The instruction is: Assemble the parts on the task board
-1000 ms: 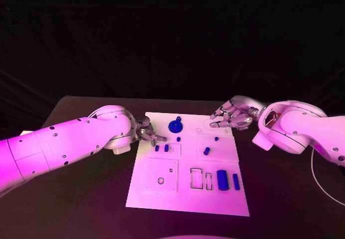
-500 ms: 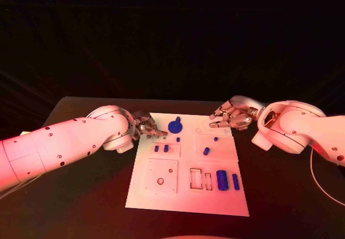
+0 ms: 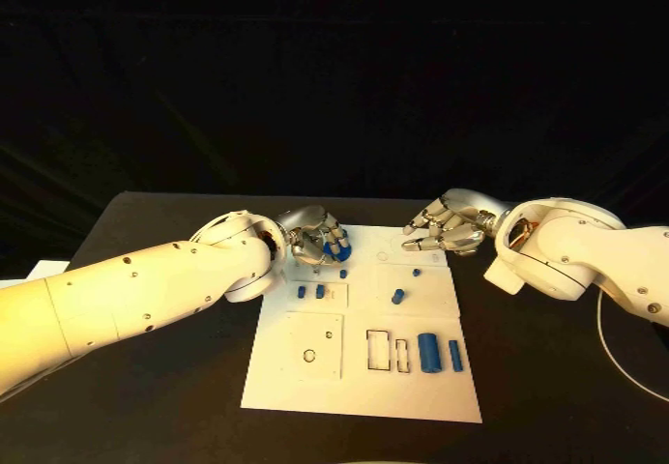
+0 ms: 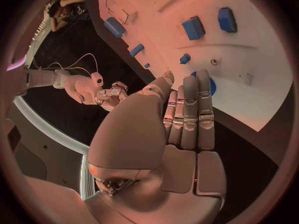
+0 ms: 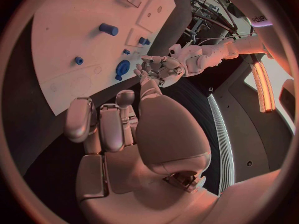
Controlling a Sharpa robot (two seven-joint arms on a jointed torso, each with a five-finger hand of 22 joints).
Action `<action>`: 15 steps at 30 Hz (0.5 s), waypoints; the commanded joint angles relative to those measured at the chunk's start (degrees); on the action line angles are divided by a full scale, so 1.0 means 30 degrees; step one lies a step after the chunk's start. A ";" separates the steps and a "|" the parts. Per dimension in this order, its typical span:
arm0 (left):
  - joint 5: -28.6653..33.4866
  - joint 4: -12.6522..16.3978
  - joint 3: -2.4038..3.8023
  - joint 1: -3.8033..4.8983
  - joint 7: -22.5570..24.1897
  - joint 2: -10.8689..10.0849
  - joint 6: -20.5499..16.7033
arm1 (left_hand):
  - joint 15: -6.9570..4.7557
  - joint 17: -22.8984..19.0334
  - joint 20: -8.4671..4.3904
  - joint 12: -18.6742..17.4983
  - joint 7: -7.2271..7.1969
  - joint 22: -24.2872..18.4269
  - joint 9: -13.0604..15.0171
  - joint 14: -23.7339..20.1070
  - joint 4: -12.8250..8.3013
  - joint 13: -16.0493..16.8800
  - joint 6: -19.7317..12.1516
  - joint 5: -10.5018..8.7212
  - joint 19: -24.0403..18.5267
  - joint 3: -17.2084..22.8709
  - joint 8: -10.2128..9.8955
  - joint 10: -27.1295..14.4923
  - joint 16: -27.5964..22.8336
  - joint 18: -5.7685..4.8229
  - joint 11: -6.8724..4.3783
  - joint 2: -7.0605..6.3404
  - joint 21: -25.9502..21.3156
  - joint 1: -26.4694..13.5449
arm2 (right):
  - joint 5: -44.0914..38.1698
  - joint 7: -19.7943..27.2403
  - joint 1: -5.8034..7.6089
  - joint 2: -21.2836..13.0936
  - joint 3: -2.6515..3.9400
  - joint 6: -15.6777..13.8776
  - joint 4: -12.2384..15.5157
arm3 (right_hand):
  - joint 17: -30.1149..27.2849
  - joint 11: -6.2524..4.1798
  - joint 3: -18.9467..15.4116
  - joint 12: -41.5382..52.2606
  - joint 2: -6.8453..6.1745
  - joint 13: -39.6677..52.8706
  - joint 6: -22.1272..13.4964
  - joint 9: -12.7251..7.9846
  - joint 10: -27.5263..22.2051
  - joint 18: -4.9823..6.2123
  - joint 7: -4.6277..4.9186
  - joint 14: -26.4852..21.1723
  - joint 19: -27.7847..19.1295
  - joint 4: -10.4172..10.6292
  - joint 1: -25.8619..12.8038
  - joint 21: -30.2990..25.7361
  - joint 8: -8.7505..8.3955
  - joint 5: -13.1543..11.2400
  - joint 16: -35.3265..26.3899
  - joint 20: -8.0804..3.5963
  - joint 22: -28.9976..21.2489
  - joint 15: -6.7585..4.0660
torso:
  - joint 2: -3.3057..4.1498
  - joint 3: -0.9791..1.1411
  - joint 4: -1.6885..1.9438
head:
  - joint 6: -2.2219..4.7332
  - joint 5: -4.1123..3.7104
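Observation:
The white task board [image 3: 314,387] lies in the middle of the table. A blue disc [image 3: 337,251] [image 4: 212,86] [image 5: 122,67] sits near its far edge. My left hand [image 3: 315,237] [image 4: 181,119] hovers just over that disc with its fingers part open and curled down around it, holding nothing; the fingers hide part of the disc. Two small blue blocks [image 3: 311,291] [image 4: 193,28] lie just nearer on the board. My right hand [image 3: 447,230] [image 5: 118,129] hangs over the board's far right corner, fingers loosely bent, with nothing in it.
A short blue peg [image 3: 416,272] and a blue cylinder [image 3: 399,295] lie right of centre. A thick blue cylinder [image 3: 429,351] and a slim bar [image 3: 454,355] stand by rectangular slots [image 3: 379,350]. A round hole [image 3: 309,355] marks the near left panel.
My left hand has swung from the board's left edge to over the blue disc, and its fingers have opened a little. The right hand has barely moved.

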 commanded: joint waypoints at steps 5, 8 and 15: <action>-0.3794 -0.0458 -0.0070 -0.0303 0.0806 0.0549 -0.0056 | -0.0145 0.2320 -0.0137 -0.0942 0.0269 0.0013 -0.0738 0.2678 0.0190 -0.1371 0.1207 -0.0046 0.1802 -0.0169 -0.0912 0.0377 0.3456 0.0214 -0.0047 -0.0397 0.0444 -0.0813 | -0.0026 0.0163 -0.0010 -0.0005 -0.0002 0.0214 0.0049 | -0.0020 -0.0010 -0.0137 -0.0001 0.0093 0.0014 0.0117 0.0027 -0.0034 0.0124 -0.0040 0.0508 -0.0127 -0.0022 0.0027 -0.0106 0.0096 0.0123 -0.0092 0.0056 -0.0028 -0.0092 | 0.0014 -0.0018 0.0031 | -0.0044 -0.0132; -0.4402 -0.0592 -0.0073 -0.0368 0.0264 0.0762 0.0415 | -0.0278 0.6080 -0.0263 -0.1177 0.0373 0.2290 -0.1054 0.4654 0.0254 -0.1939 0.2058 -0.0027 0.3791 -0.0349 -0.1282 0.0942 0.7450 -0.0266 -0.0177 -0.0374 0.3619 -0.1010 | -0.0026 0.0170 -0.0010 -0.0012 -0.0002 0.0210 0.0063 | -0.0017 -0.0011 -0.0140 -0.0006 0.0108 0.0002 0.0118 0.0027 -0.0041 0.0122 -0.0042 0.0508 -0.0121 -0.0023 0.0045 -0.0107 0.0098 0.0137 -0.0094 0.0054 -0.0023 -0.0094 | 0.0026 -0.0019 0.0020 | -0.0065 -0.0158; -0.5153 -0.1210 -0.0072 -0.0406 -0.0295 0.1321 0.1150 | -0.0363 0.8501 -0.0399 -0.1875 0.0360 0.5468 -0.1542 0.5616 0.0291 -0.2833 0.3084 -0.0019 0.5437 -0.0235 -0.1970 0.1817 1.0057 -0.0938 -0.0240 -0.0302 0.7721 -0.1039 | -0.0027 0.0181 -0.0010 -0.0016 -0.0002 0.0193 0.0093 | -0.0017 -0.0011 -0.0140 -0.0006 0.0108 0.0002 0.0118 0.0027 -0.0041 0.0122 -0.0042 0.0508 -0.0121 -0.0023 0.0045 -0.0107 0.0098 0.0137 -0.0094 0.0054 -0.0023 -0.0094 | 0.0010 -0.0006 0.0021 | -0.0094 -0.0142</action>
